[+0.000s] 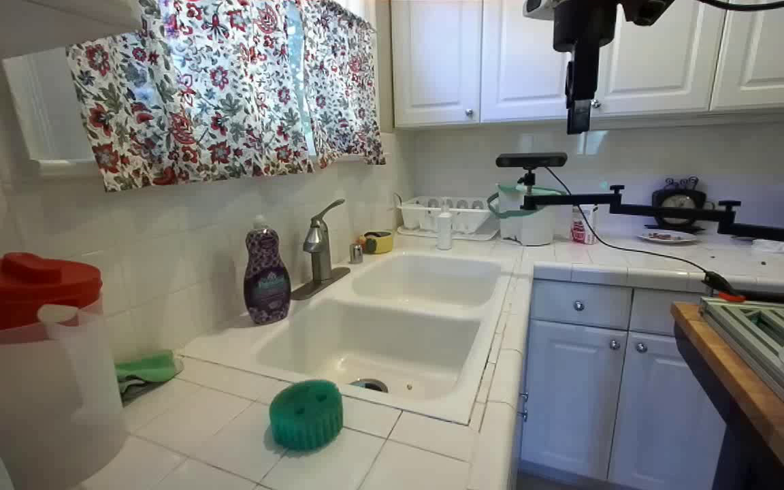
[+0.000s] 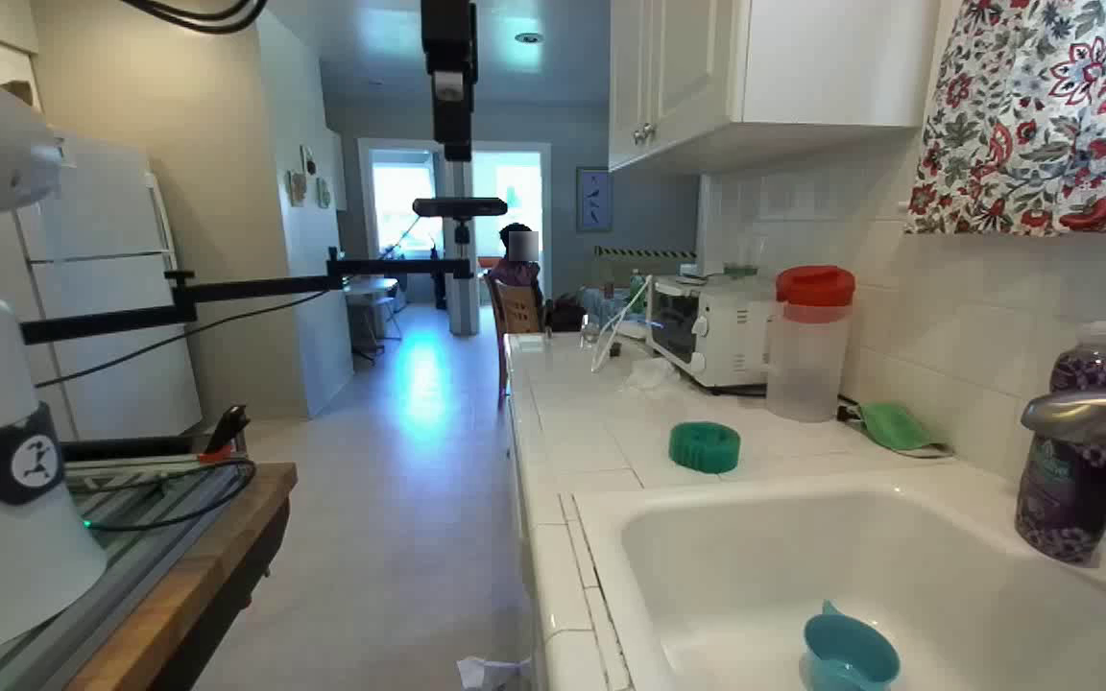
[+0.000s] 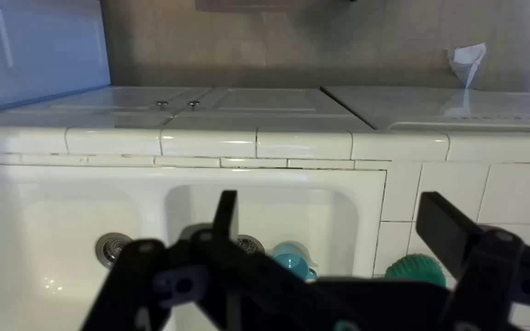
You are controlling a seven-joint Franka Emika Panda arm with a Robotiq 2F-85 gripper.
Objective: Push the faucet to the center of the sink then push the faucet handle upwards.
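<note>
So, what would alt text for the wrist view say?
An open black gripper with a white double-basin sink below. A blue cup sits in the picture's right-hand basin; a green ridged object rests on the tiled counter.

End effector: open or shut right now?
Open: in the wrist view the end effector has its two fingers wide apart, with nothing gripped between; the blue cup beyond sits in the sink.

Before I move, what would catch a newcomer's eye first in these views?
Most likely the flowered curtain, bright above the sink. Then come the jug with its red lid, beside the white oven, and the purple bottle standing by the faucet. In the wrist view, the open hand looms dark across the lower part.
</note>
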